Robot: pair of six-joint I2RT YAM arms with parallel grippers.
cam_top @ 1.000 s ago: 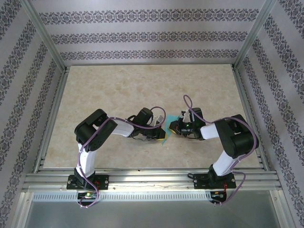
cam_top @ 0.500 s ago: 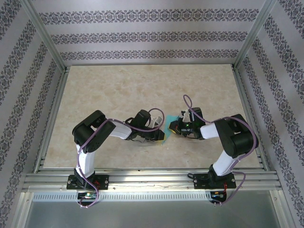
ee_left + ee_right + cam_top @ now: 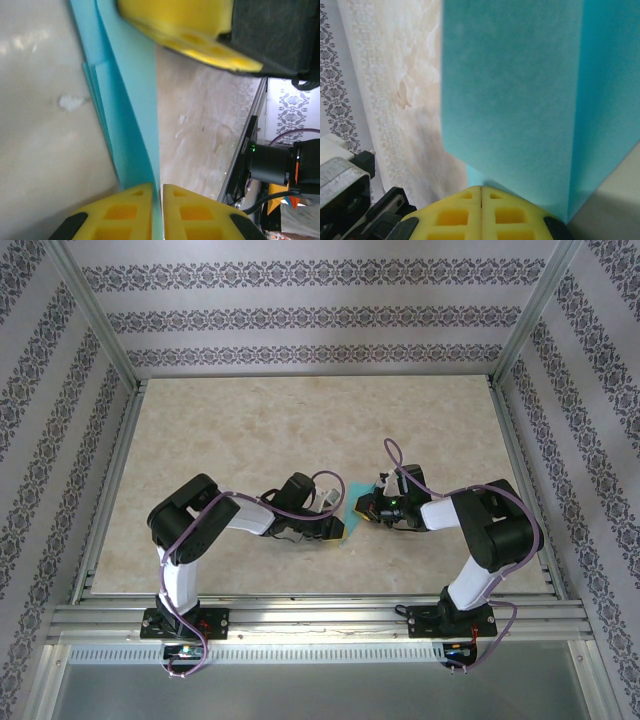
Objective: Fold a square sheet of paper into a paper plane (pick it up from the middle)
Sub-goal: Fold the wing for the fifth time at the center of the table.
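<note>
Since a second ago the left arm has drawn its elbow back toward the left, and its end effector has shifted slightly. From the top camera, the left end effector [image 3: 333, 527] and right end effector [image 3: 362, 508] meet nose to nose near the middle of the tabletop [image 3: 300, 430], with the folded turquoise sheet of paper [image 3: 349, 521] held between them, just above the surface. At the left wrist, the two yellow fingers [image 3: 127, 212] are pressed almost together on the sheet's lower edge; the paper [image 3: 131, 105] rises from them as a creased, upright band, and the other arm's yellow finger lies at its far end. At the right wrist, the yellow fingers [image 3: 455, 215] are closed tight on a corner of the sheet [image 3: 512, 95], which spreads broad and creased ahead of them.
</note>
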